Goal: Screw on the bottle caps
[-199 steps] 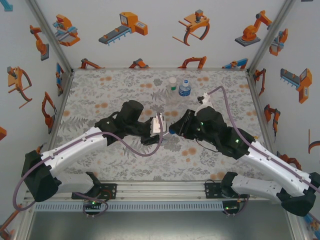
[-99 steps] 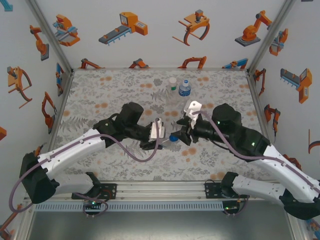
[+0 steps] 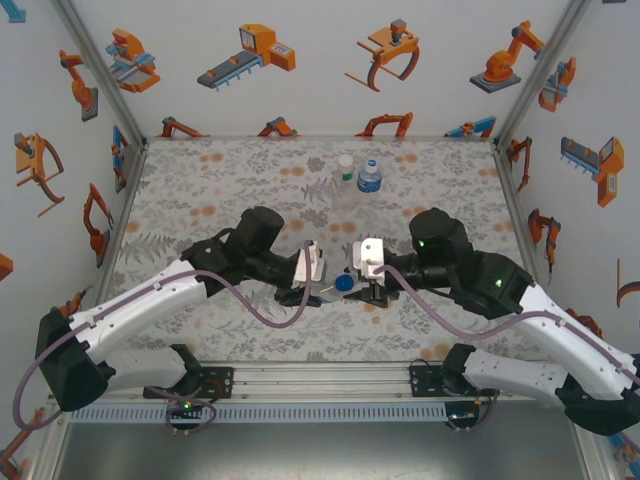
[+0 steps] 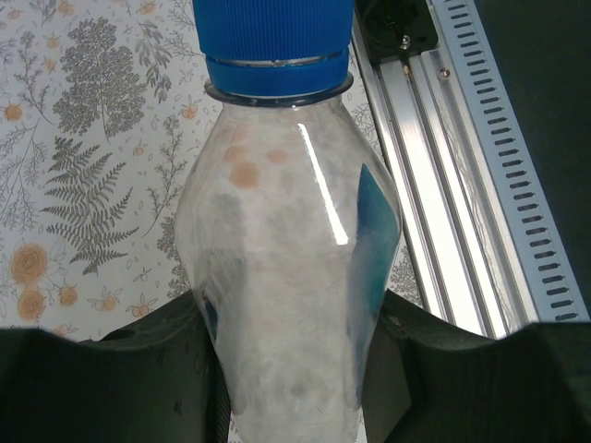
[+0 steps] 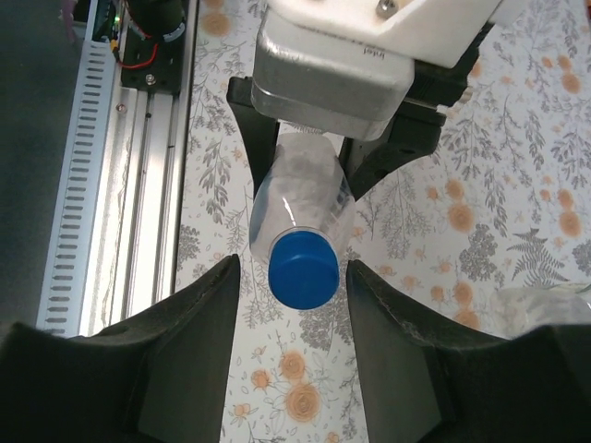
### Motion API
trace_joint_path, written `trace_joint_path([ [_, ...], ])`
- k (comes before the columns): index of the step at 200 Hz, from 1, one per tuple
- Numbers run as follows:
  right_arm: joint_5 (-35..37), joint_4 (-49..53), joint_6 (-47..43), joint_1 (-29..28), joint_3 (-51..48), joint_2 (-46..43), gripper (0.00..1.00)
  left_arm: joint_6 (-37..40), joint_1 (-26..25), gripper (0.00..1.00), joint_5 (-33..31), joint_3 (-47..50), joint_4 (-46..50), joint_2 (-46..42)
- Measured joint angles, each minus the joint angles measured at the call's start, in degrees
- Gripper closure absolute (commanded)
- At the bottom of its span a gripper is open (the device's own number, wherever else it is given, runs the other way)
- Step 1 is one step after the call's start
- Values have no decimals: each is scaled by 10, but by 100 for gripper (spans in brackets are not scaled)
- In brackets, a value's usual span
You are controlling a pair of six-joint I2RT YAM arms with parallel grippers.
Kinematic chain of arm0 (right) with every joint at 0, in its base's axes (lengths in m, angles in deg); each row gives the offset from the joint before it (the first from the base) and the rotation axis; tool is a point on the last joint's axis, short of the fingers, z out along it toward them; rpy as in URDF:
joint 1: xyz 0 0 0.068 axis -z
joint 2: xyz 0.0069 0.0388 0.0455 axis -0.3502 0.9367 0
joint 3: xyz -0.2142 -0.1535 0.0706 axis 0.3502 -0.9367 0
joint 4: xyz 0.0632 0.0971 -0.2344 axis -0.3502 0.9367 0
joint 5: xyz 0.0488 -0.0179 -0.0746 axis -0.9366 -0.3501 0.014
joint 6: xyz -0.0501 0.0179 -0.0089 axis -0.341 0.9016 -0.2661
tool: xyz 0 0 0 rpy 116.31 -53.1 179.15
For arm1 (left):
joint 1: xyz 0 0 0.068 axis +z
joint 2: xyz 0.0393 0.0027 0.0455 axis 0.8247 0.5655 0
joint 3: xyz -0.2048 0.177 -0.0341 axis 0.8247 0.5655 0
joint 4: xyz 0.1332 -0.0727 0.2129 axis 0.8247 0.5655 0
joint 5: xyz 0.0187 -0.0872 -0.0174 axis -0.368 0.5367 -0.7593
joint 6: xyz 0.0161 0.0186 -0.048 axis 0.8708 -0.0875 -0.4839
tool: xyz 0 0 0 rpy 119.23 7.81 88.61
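My left gripper (image 3: 318,277) is shut on the body of a clear bottle (image 4: 286,258), holding it on its side above the table's middle. The bottle's neck points at the right arm. A blue cap (image 4: 274,46) sits on that neck. In the right wrist view the same bottle (image 5: 305,194) points at the camera, cap (image 5: 302,268) first. My right gripper (image 5: 294,277) is open, one finger on each side of the cap with a small gap on both sides. From above, the cap (image 3: 343,283) lies between the two grippers.
Two capped bottles stand at the back of the table: one with a pale cap (image 3: 345,165) and one with a blue label band (image 3: 370,178). A bit of a clear bottle (image 5: 545,305) shows at the right edge of the right wrist view. The aluminium rail (image 5: 129,185) runs along the near edge.
The right wrist has turned and its jaws have opened around the blue cap. The left gripper has kept its hold on the bottle and shifted slightly.
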Motion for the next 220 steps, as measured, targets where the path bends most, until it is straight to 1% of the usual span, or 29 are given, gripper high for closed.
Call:
trace_joint_path([
  [19, 0, -1, -4, 0, -7, 0, 56, 1, 0, 100, 2, 0, 2, -1],
  [57, 7, -9, -6, 0, -17, 1, 65, 1, 0, 100, 6, 0, 4, -1],
  [65, 8, -10, -6, 0, -17, 1, 69, 1, 0, 100, 6, 0, 4, -1],
  [81, 11, -12, 0, 0, -17, 1, 81, 1, 0, 100, 8, 0, 5, -1],
  [89, 12, -14, 3, 0, -18, 1, 89, 1, 0, 100, 8, 0, 5, -1],
  [98, 13, -19, 12, 0, -23, -1, 100, 1, 0, 100, 7, 0, 6, -1],
  [110, 23, -27, 35, 0, -29, -4, 100, 1, 0, 100, 5, 0, 9, -1],
  [122, 42, -40, 76, -2, -37, -7, 100, 0, 0, 100, 1, 0, 10, 0],
  [137, 77, -63, 151, -3, -52, -14, 100, -4, 2, 100, -10, 0, 7, 1],
  [183, 219, -127, 470, -4, -109, -32, 100, -25, 5, 100, -61, 0, -14, 20],
  [195, 255, -130, 553, -4, -113, -28, 100, -29, 6, 98, -74, 0, -20, 25],
  [205, 278, -131, 606, -3, -114, -23, 100, -31, 7, 94, -84, 0, -25, 29],
  [220, 305, -134, 668, -2, -114, -15, 100, -34, 8, 84, -98, 0, -31, 31],
])
